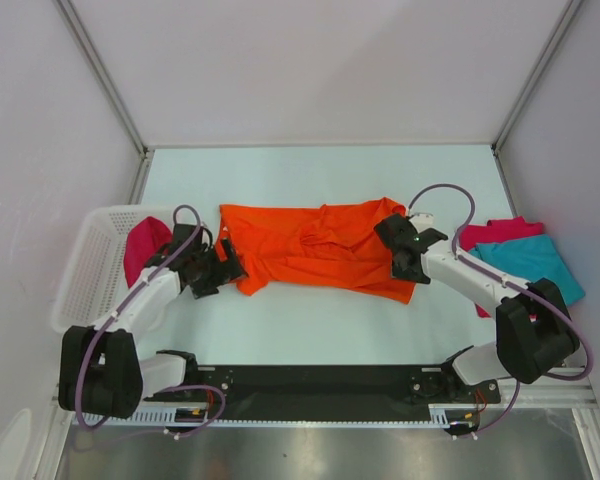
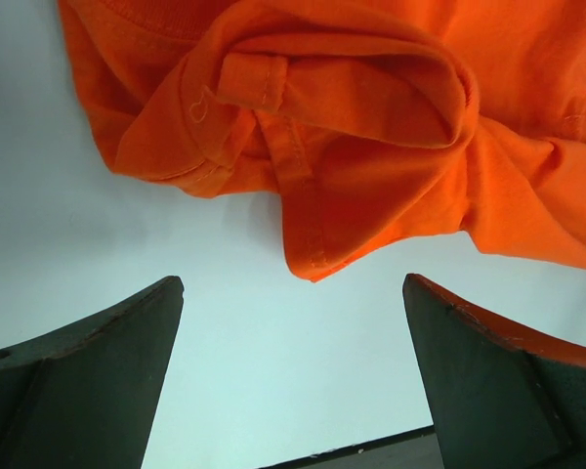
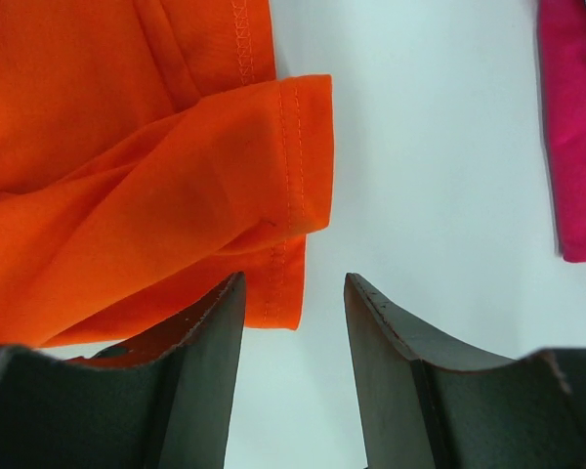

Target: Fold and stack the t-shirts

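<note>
A bright orange t-shirt (image 1: 315, 248) lies crumpled and stretched sideways across the middle of the table. My left gripper (image 1: 225, 270) stands wide open at its left end, with bare table between the fingers and a cloth corner (image 2: 313, 264) just ahead. My right gripper (image 1: 405, 258) is open at the shirt's right end. A hemmed orange edge (image 3: 283, 283) lies beside its left finger, not pinched. A teal t-shirt (image 1: 535, 265) lies over a crimson one (image 1: 500, 232) at the right. Another crimson t-shirt (image 1: 145, 248) sits in the basket.
A white mesh basket (image 1: 90, 260) stands at the table's left edge, beside my left arm. The crimson cloth (image 3: 576, 127) shows at the right edge of the right wrist view. White walls enclose the table on three sides.
</note>
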Controlling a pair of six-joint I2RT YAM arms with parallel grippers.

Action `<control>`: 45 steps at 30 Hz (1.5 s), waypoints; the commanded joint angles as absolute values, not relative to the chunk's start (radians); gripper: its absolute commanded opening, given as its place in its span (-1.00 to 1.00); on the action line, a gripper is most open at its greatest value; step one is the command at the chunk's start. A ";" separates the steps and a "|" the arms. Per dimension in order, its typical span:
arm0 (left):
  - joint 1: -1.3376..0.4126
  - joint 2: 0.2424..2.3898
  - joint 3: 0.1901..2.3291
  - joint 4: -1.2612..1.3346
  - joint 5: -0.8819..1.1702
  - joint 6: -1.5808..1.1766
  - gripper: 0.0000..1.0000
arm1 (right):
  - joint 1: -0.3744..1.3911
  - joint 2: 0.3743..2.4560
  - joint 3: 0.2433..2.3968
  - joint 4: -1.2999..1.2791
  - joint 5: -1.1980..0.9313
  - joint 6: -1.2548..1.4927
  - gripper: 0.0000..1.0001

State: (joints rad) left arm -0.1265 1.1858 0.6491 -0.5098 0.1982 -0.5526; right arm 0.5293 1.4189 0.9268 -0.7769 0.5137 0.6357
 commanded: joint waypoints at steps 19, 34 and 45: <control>-0.275 1.368 0.617 -0.278 0.239 -0.670 0.97 | 0.548 1.493 0.911 -0.707 0.491 0.681 -0.27; -0.276 1.374 0.589 -0.222 0.249 -0.663 0.89 | 0.558 1.490 0.899 -0.744 0.511 0.712 0.03; -0.275 1.358 0.578 -0.225 0.253 -0.657 0.82 | 0.617 1.453 0.838 -0.778 0.485 0.791 0.03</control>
State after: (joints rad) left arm -0.2684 1.3594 0.6052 -0.2108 0.2501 -0.6575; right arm 0.5957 1.4826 0.8597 -0.7570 0.4858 0.7338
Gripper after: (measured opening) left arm 0.916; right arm 0.513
